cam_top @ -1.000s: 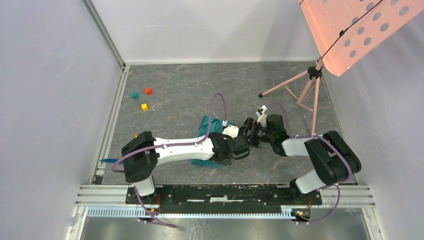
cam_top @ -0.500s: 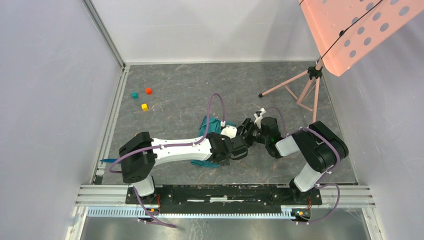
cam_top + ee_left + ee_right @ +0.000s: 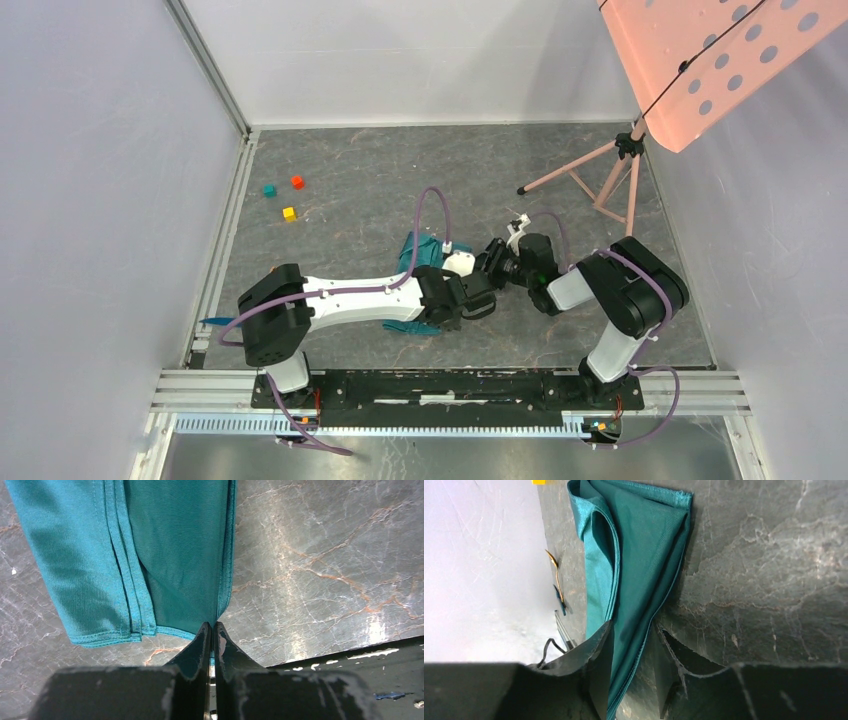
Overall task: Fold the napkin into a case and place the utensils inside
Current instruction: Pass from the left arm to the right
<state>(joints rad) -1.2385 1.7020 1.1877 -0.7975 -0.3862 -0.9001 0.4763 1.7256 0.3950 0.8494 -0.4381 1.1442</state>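
The teal-green napkin (image 3: 418, 250) lies folded in layers on the grey floor, mostly under my left arm. My left gripper (image 3: 212, 627) is shut on its near corner, and in the top view this left gripper (image 3: 458, 300) sits low over the cloth. My right gripper (image 3: 634, 652) straddles a folded edge of the napkin (image 3: 634, 555). Its jaws stand apart: the left finger touches the cloth and the right finger (image 3: 671, 655) stays clear of it. A gold spoon (image 3: 553, 565) and a slim blue utensil (image 3: 560, 597) lie far off by the wall. No finished case shows.
Small teal (image 3: 269, 190), red (image 3: 297, 182) and yellow (image 3: 289, 213) cubes sit at the back left. A pink tripod (image 3: 600, 180) with a perforated pink board (image 3: 710, 50) stands at the back right. White walls close in on three sides.
My right gripper's jaws have narrowed around the napkin's edge, and the right arm's elbow has swung left. The left arm has held its grip without moving.
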